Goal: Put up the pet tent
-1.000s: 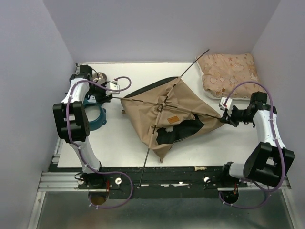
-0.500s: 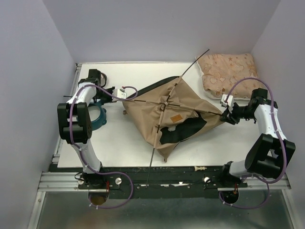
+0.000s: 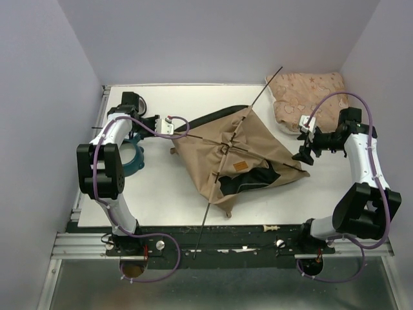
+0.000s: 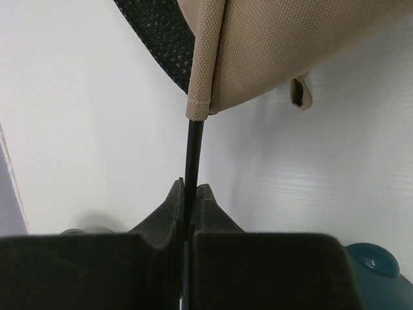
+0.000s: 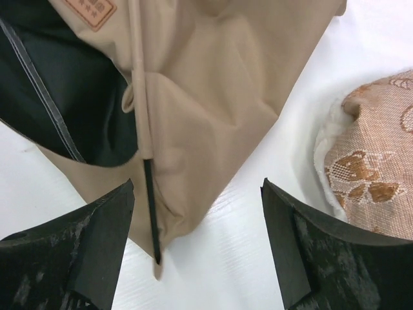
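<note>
The pet tent (image 3: 248,145) lies collapsed mid-table, tan fabric with a black base showing and an orange-brown label (image 3: 240,166). Two thin black poles cross on it; one long pole (image 3: 264,87) runs from the back to the front rail. My left gripper (image 3: 181,132) is at the tent's left corner, shut on the end of the other pole (image 4: 192,152), which emerges from a fabric sleeve (image 4: 205,77). My right gripper (image 3: 302,155) stands open at the right corner. That pole's tip (image 5: 152,226) lies loose on the tent cloth (image 5: 213,84), between the spread fingers (image 5: 84,248).
A pink patterned cushion (image 3: 308,95) lies at the back right, close to my right gripper, and shows as the cushion (image 5: 377,152) in the wrist view. A teal ring-shaped object (image 3: 133,159) sits beside the left arm. A small cream piece (image 3: 271,228) rests on the front rail.
My right gripper has opened and let go of the pole end. My left gripper moved right onto the other pole end and shut on it. The tent shifted slightly right.
</note>
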Controlling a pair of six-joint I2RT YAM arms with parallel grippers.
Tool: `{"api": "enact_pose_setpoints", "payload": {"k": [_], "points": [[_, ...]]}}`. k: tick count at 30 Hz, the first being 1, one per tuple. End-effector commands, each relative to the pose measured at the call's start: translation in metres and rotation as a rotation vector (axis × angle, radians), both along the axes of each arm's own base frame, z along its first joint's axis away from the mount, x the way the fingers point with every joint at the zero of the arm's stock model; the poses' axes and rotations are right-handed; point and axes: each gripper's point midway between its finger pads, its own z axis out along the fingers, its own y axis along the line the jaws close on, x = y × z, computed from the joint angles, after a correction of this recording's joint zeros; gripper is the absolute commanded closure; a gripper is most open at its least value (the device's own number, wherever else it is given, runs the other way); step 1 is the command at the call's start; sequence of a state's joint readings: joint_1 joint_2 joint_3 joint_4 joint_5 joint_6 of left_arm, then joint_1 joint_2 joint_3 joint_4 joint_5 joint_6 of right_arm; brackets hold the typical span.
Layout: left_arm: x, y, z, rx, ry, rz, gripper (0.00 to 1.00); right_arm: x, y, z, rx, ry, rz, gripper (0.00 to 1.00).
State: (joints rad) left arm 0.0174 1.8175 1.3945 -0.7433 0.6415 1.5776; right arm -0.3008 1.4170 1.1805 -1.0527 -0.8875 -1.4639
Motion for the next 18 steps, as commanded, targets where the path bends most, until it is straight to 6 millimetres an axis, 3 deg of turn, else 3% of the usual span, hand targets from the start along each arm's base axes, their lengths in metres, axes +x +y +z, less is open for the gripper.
{"api": "enact_pose_setpoints", "payload": {"k": [1,5,11,15,18], "points": [[0.005,-0.017,0.026,-0.063,-0.076,-0.056,1.00,0.001,0.004,0.016,0.037,0.032,-0.042,0.13],[0.001,-0.015,0.024,-0.059,-0.063,-0.062,1.00,-0.006,0.006,0.027,0.084,0.051,-0.020,0.13],[-0.005,-0.022,0.027,-0.079,-0.061,-0.067,1.00,-0.001,0.065,0.030,0.113,0.061,0.061,0.22],[-0.006,-0.021,0.028,-0.077,-0.063,-0.066,1.00,0.007,0.100,0.014,0.057,0.073,0.131,0.26],[-0.005,-0.022,0.031,-0.081,-0.069,-0.068,1.00,0.010,0.105,-0.003,0.018,0.114,0.171,0.28]]}}
